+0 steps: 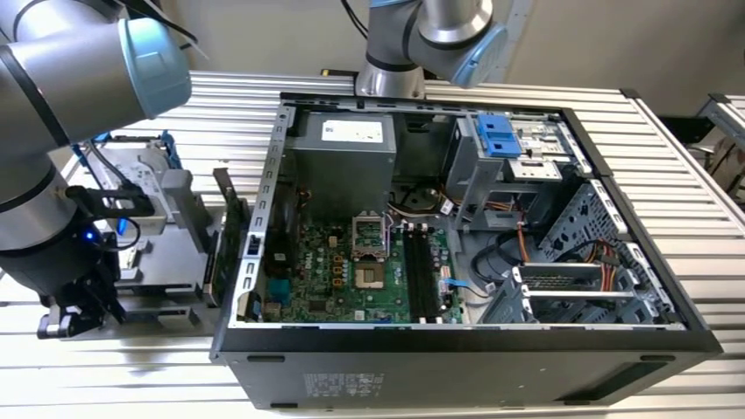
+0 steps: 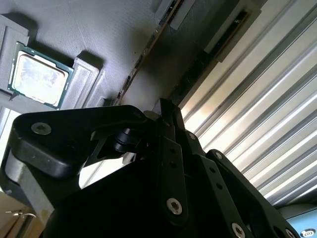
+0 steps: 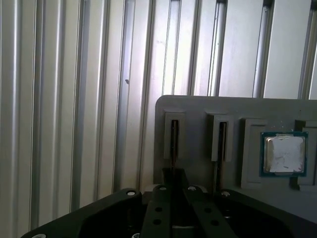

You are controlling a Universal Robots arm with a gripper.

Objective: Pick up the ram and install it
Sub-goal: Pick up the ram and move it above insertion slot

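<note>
Ram (image 3: 174, 139), a slim edge-on circuit-board stick in a grey slotted tray (image 3: 198, 106), sits just ahead of the black gripper (image 3: 173, 174), whose grip state I cannot tell.

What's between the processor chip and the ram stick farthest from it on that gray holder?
In the first wrist view, another slotted stick and a raised block lie between the processor chip and that ram.

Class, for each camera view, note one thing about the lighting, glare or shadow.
Exterior view: even light, soft shadow inside the computer case. Second wrist view: the end effector is a dark backlit mass, with glare striping the slatted table. First wrist view: flat light, the processor chip lid shines pale.
</note>
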